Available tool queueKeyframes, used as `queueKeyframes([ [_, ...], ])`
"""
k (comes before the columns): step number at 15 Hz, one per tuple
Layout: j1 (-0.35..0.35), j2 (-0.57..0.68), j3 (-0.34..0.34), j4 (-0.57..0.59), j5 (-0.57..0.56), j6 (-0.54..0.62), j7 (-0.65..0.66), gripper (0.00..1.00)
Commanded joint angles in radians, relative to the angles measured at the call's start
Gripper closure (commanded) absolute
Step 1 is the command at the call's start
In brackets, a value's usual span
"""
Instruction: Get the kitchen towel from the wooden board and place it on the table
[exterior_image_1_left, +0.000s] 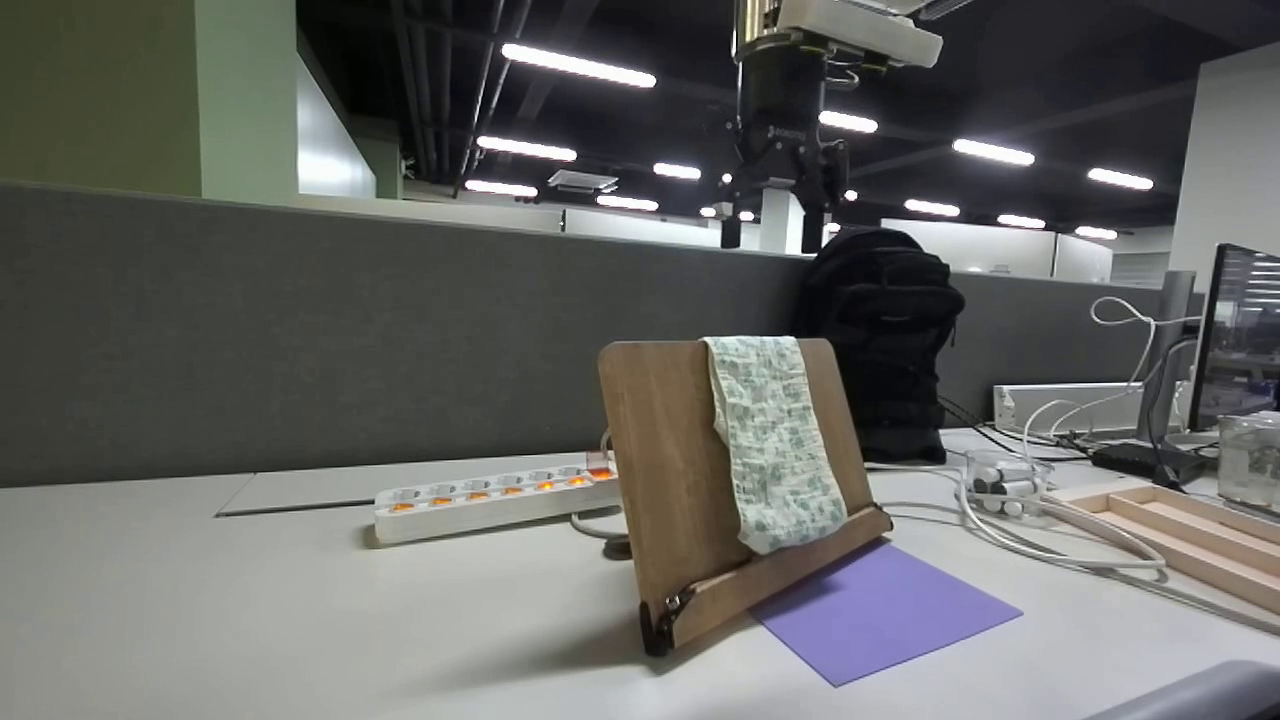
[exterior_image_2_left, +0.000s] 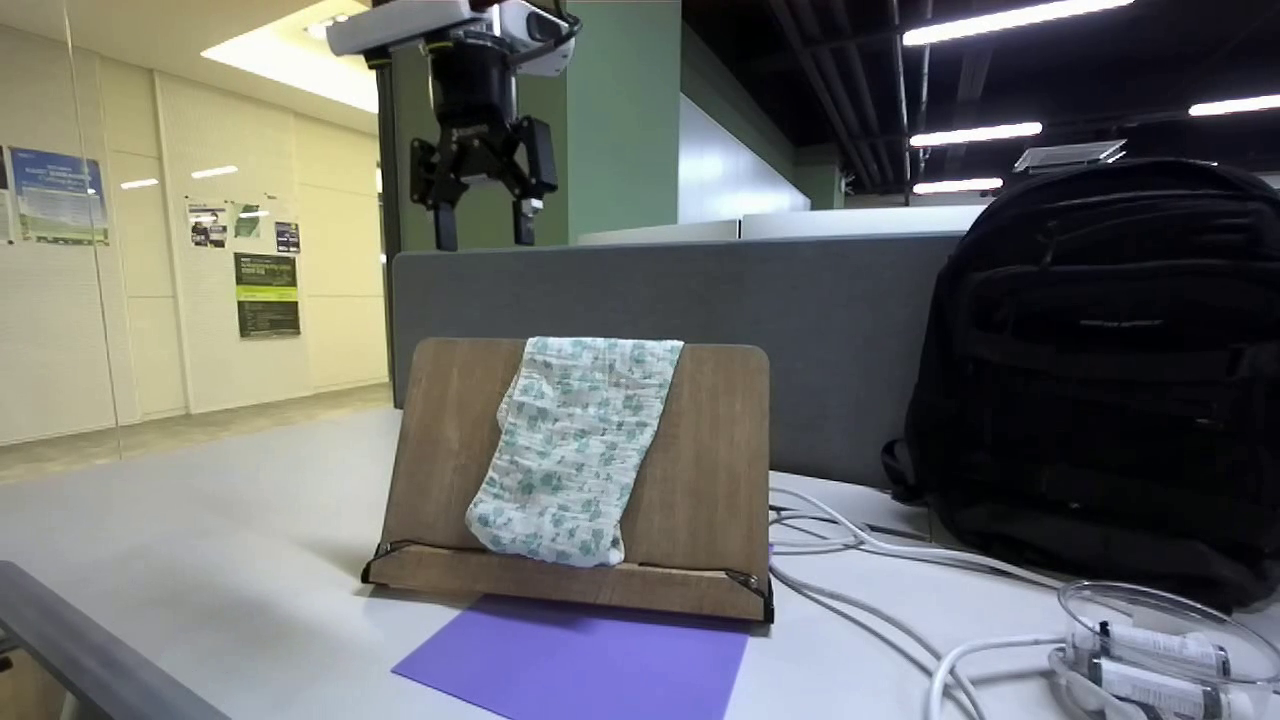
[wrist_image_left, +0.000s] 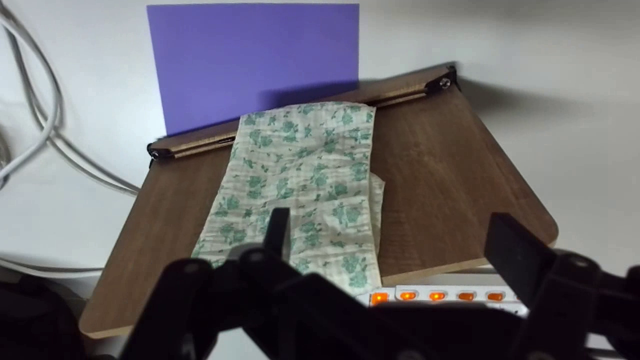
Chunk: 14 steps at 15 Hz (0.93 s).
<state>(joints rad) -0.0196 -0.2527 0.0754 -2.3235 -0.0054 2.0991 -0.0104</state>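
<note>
I'm holding my hand spread, presumably leaving room for a pinch, well above the wooden book stand. The thin, crinkled, green-printed kitchen towel is hanging over the stand's round-cornered top edge, that fold probably stopping it from slipping towards the smooth surface.

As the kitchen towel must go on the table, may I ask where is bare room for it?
In an exterior view, the table has a bare patch at the left, bordered by the power strip behind and the wooden board at its right. The view's right is crowded: purple sheet at the board's foot, then cables and a wooden tray.
</note>
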Motion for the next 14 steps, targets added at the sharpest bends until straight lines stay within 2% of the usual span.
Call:
queueKeyframes([
  [1,0.021,0.020,-0.022,0.016,-0.020,-0.011,-0.036,0.00],
  [5,0.024,0.062,-0.025,0.051,-0.039,-0.022,-0.081,0.00],
  [8,0.014,0.083,-0.019,0.045,-0.109,0.039,-0.050,0.00],
  [14,0.014,0.175,-0.026,0.055,-0.229,0.156,-0.072,0.00],
])
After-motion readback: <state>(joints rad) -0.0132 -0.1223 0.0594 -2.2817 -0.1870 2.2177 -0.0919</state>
